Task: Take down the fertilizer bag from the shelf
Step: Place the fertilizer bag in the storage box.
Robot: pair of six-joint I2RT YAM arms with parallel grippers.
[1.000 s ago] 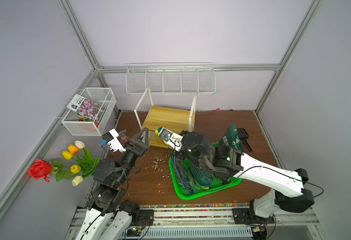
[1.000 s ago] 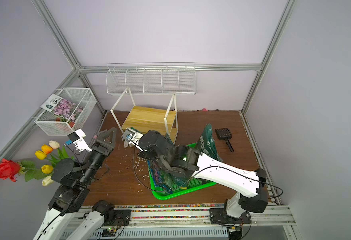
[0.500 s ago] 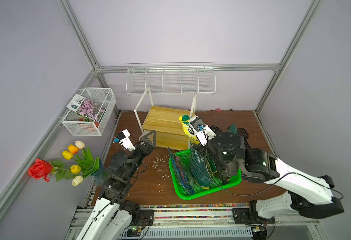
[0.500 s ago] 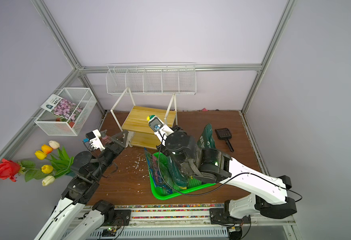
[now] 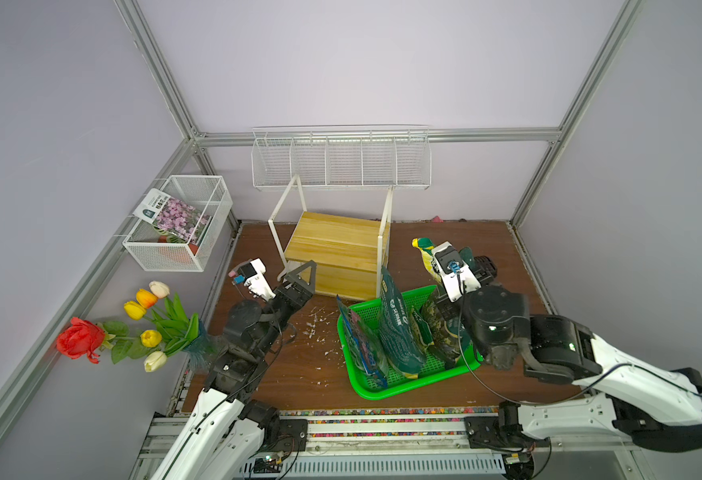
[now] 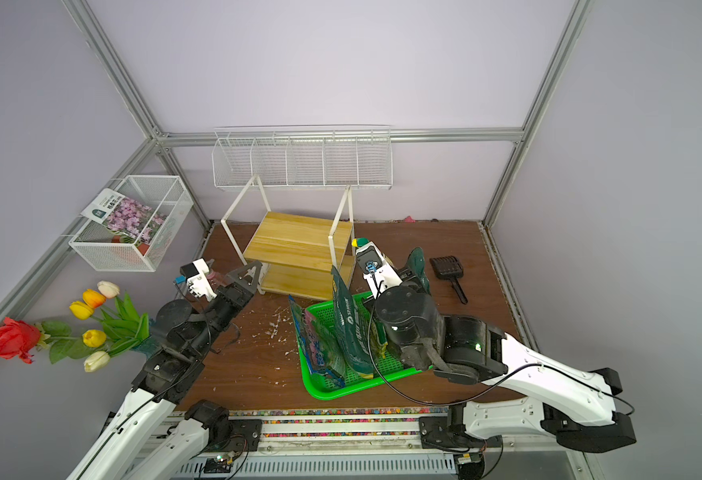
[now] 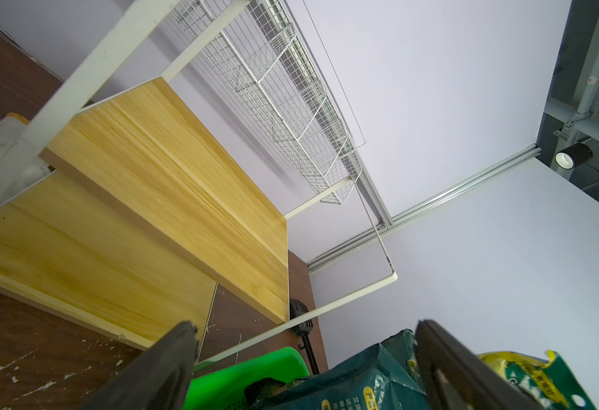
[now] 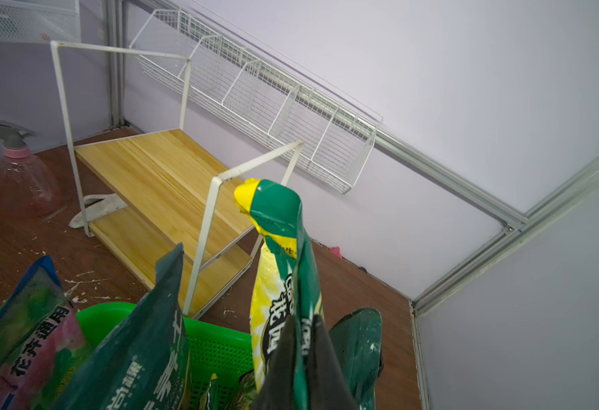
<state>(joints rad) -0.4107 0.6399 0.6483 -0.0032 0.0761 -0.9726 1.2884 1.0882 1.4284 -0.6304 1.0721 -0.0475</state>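
Right gripper (image 8: 303, 340): pressed together, pinching the yellow-and-green crumpled plastic fertilizer bag (image 5: 423, 252).
Bag position: held upright, clear of the boards, at 3 o'clock of the white-framed two-tier wooden shelf (image 5: 332, 245), above the 1 o'clock corner of the green perforated plastic tray (image 5: 403, 388).
Left gripper (image 5: 301, 275): jaws spread wide, near the shelf's 8 o'clock corner.

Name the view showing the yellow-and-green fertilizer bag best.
Right wrist view: the fertilizer bag fills the centre, pinched in the right gripper. Both top views show only its small upper end; the left wrist view, a corner.
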